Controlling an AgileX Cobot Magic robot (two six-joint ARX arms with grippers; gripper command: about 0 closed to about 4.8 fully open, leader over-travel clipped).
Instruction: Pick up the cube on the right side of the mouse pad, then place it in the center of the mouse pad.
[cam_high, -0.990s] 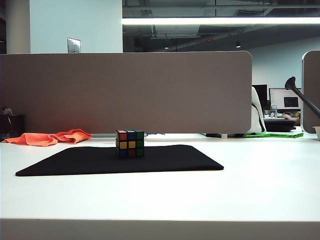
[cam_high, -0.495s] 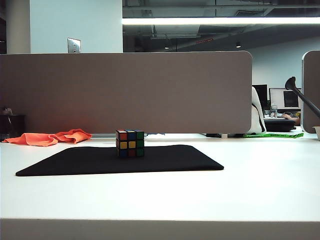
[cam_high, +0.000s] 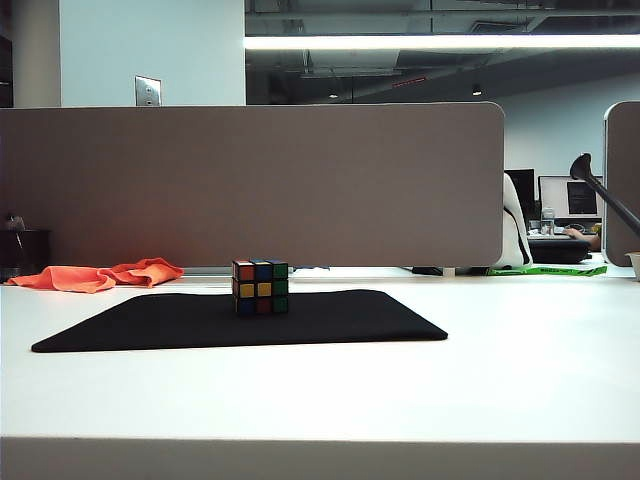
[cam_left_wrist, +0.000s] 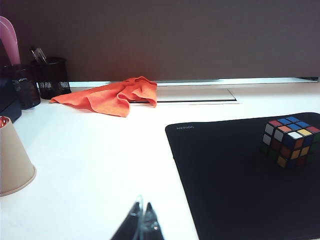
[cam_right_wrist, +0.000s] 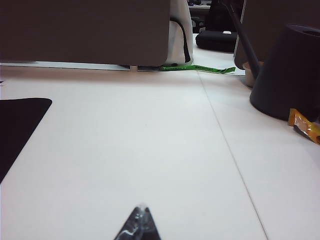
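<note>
The cube (cam_high: 261, 287), black-framed with red, blue, green, yellow and orange stickers, stands on the black mouse pad (cam_high: 150, 325) near its middle. The left wrist view shows the cube (cam_left_wrist: 290, 141) on the pad (cam_left_wrist: 230, 175) too. My left gripper (cam_left_wrist: 142, 207) is shut and empty, well above the white table beside the pad's edge, well short of the cube. My right gripper (cam_right_wrist: 141, 210) is shut and empty over bare table, with only a corner of the pad (cam_right_wrist: 17, 125) in its view. Neither gripper appears in the exterior view.
An orange cloth (cam_high: 100, 275) lies behind the pad. A paper cup (cam_left_wrist: 12, 160) and a black mesh pen holder (cam_left_wrist: 52, 77) stand on the left side. A dark watering can (cam_right_wrist: 287, 70) and an orange wrapper (cam_right_wrist: 306, 126) sit at the right. A grey partition (cam_high: 250, 185) backs the table.
</note>
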